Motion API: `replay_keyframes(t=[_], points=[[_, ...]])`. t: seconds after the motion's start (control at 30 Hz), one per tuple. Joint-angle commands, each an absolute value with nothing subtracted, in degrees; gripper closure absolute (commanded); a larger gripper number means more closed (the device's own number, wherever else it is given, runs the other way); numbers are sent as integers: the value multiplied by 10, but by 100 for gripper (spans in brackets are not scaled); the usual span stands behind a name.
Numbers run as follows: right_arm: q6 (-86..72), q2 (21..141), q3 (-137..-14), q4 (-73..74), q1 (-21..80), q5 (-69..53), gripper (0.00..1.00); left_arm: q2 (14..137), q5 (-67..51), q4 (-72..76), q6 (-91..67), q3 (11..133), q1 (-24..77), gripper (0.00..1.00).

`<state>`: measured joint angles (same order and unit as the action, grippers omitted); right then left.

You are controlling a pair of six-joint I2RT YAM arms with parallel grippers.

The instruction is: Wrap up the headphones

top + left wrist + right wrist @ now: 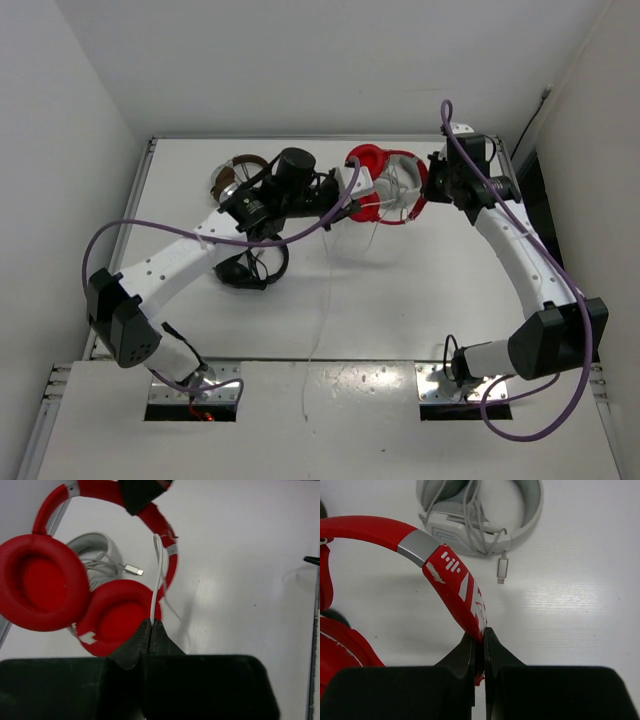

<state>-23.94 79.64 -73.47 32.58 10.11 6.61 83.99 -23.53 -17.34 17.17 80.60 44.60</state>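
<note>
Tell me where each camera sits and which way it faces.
Top external: above and behind the arms, looking down on the table; both arms show, meeting at the red headphones.
Left wrist: on the left arm, looking past the left hand, shut on the white cable, toward the earcups.
Right wrist: looking past the right hand, shut on the red headband.
Shared: both wrist views show the white headset.
</note>
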Motion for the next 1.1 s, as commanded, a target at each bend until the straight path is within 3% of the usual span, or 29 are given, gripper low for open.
replay_keyframes(t=[0.0,0.47,0.93,1.07], points=[[-194,758,-737,261,111,-13,100,855,-219,-149,149,847,421,100],[-118,736,-697,283,116,-76,100,881,-41,-48,170,893,350,100],[-63,719,-681,307,116,-141,100,939,23,-18,206,928,296,100],[-41,719,-676,318,121,-146,100,958,-9,-25,186,949,270,100]])
